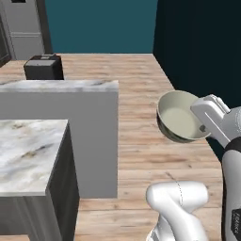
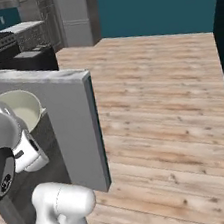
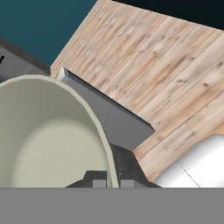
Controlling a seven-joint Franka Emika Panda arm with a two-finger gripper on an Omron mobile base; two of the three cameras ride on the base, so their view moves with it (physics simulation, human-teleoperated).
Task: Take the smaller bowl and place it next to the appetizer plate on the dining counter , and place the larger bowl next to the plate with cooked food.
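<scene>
The bowl point(image 1: 181, 117) looks like a rigid, glazed piece, probably ceramic: stiff, likely light enough for one gripper, but smooth and so liable to slip, and it would probably chip or break if dropped on the wooden floor point(image 1: 141, 150) below it. The sensible hold is the one in use, a pinch across the thin rim with one finger inside and one outside; the wall is too wide to span. In the hand view the gripper point(image 3: 109, 180) is closed on the rim of the bowl point(image 3: 48, 135), its two dark tips at either side of the light edge. Because the hold sits at one edge, the bowl's weight hangs off to the side, so I judge that quick swings could twist it in the pinch, and that it is best set down level and gently. The bowl is deep and rounded, dark grey outside, pale greenish-white inside, with a thin light rim, and it is empty. It is in the air, tilted with its opening turned partly sideways, over the floor and well apart from the marble surface point(image 1: 61, 85) on its plain grey base. In the right base view the bowl point(image 2: 20, 109) shows just beside the white arm.
</scene>
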